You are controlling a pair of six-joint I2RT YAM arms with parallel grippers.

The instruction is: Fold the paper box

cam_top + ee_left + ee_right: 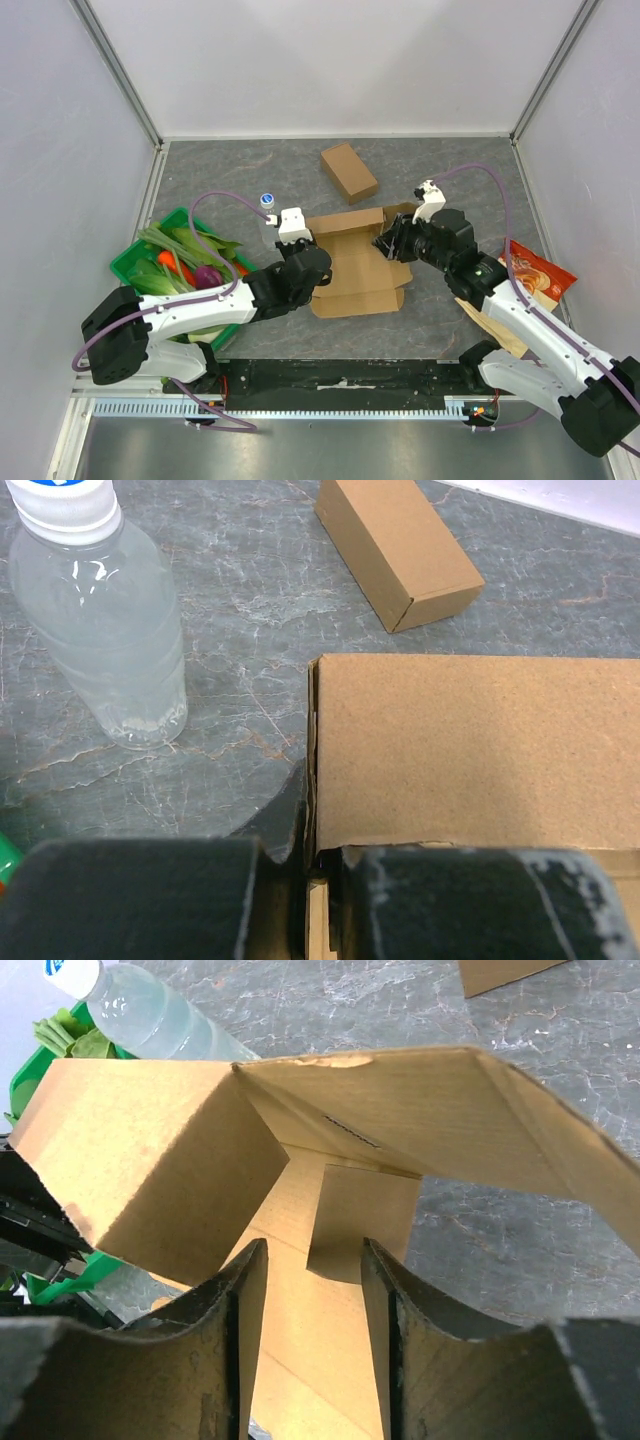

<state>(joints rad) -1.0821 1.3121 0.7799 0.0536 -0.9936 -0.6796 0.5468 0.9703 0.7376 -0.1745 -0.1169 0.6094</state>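
Brown corrugated-cardboard paper box point(355, 275) — part-folded, open side up, lies betw. the two pincers; long axis runs from one to the other. L pincer point(300, 870) pinched shut on box's left wall edge. R pincer point(315, 1260) — jaws half apart, gripping nothing; box's raised side just ahead of its tips.

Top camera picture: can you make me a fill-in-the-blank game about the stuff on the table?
The bottle has a white and ___ cap.
The vegetables lie in a ___ basket.
The snack bag lies on the robot's ___ side.
The half-folded box in the middle is ___ in colour.
Missing words: blue, green, right, brown.
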